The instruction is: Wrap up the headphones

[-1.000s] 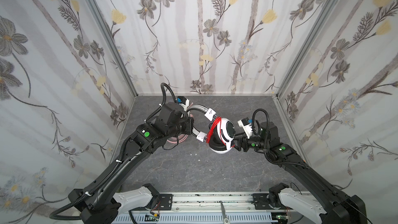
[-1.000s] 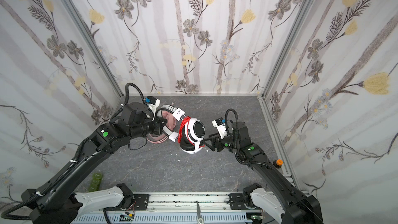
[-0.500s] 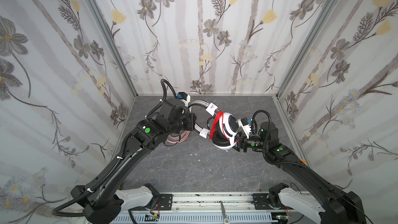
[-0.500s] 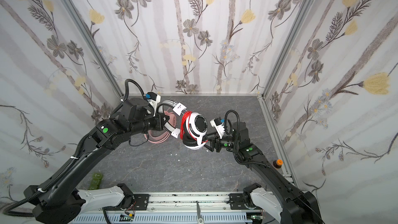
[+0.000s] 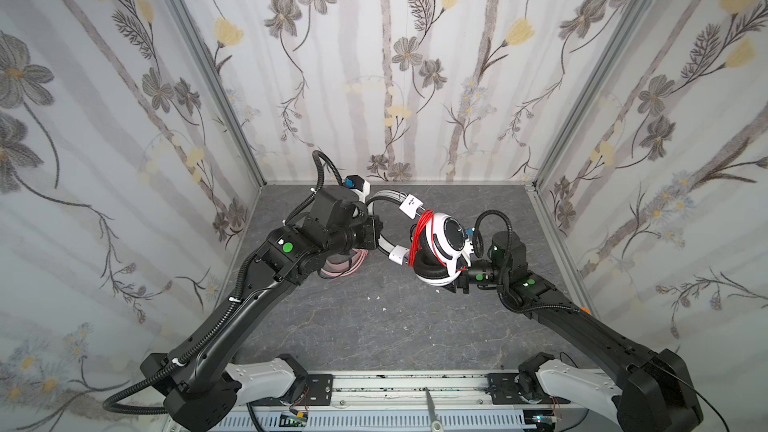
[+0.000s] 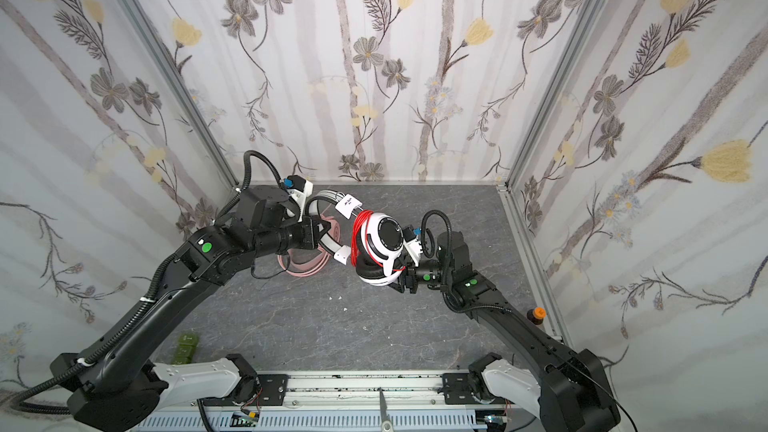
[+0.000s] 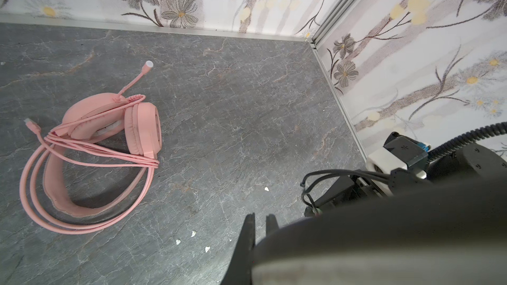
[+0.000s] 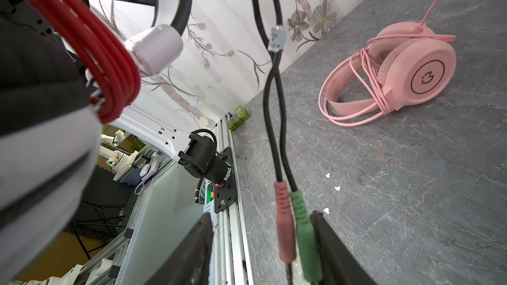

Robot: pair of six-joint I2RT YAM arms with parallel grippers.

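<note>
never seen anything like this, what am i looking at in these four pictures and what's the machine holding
It is a robot with two black arms, the left arm and the right arm, fixed to a rail at the near edge of a grey table with flowered walls. Two pictures come from two cameras overhead; the other two from cameras on the wrists. Each arm ends in a two-fingered tool. On the table lies a pink headset, its cord looped round it. The left tool is shut on the headband of a white-and-black headset, with a red cord wound round it. The right tool stands open around two dangling plugs, pink and green.
</note>
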